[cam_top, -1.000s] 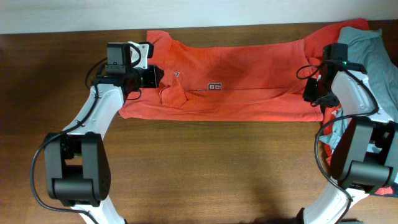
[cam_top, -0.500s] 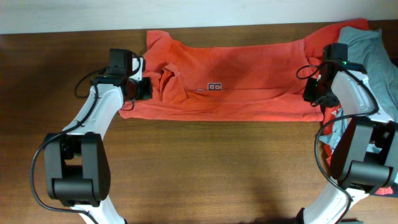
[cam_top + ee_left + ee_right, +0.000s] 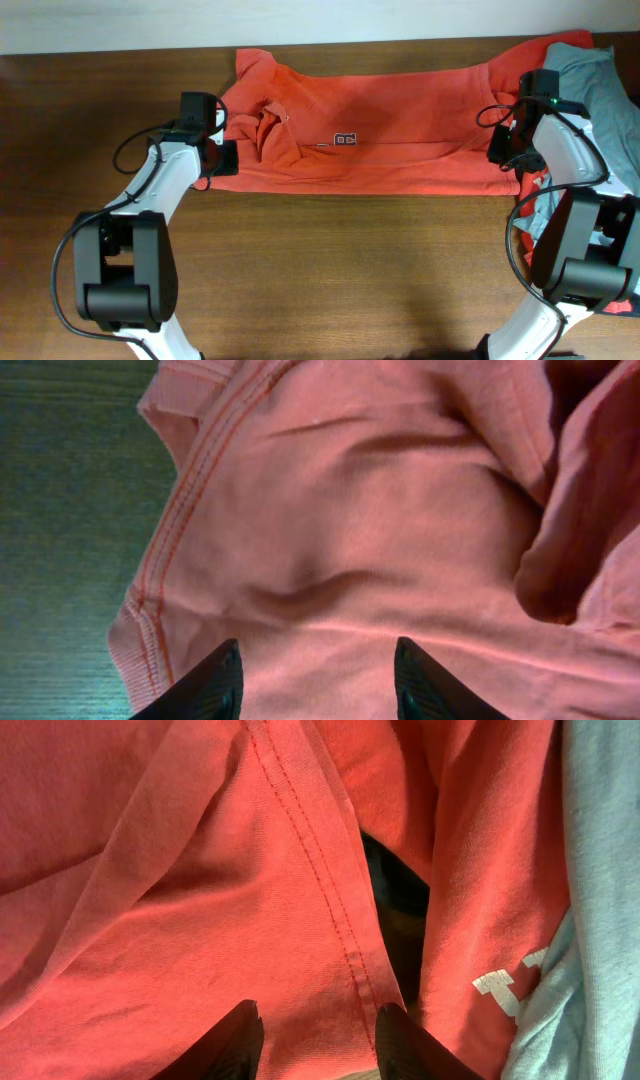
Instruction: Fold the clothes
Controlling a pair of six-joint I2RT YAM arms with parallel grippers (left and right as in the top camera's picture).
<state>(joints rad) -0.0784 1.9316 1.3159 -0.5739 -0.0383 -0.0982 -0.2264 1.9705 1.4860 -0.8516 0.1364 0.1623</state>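
Note:
An orange-red T-shirt (image 3: 400,110) with a small dark chest print (image 3: 345,139) lies folded into a long band across the far half of the table. My left gripper (image 3: 222,158) (image 3: 316,645) hovers over the shirt's left end, near its stitched hem (image 3: 175,530). Its jaws stand apart and hold nothing. My right gripper (image 3: 503,152) (image 3: 318,1008) sits over the right end, open, with flat cloth and a seam (image 3: 320,870) under it. A grey-blue T-shirt (image 3: 600,90) (image 3: 600,870) lies heaped at the far right.
Another orange-red garment with white lettering (image 3: 500,985) lies under the grey-blue one at the table's right edge. A bunched fold (image 3: 270,130) rises near the left end of the band. Bare wooden table (image 3: 350,270) spreads in front of the shirt.
My left gripper has drawn back to the left, opened and let go of the cloth, which now lies bunched on the shirt. The right arm has not moved.

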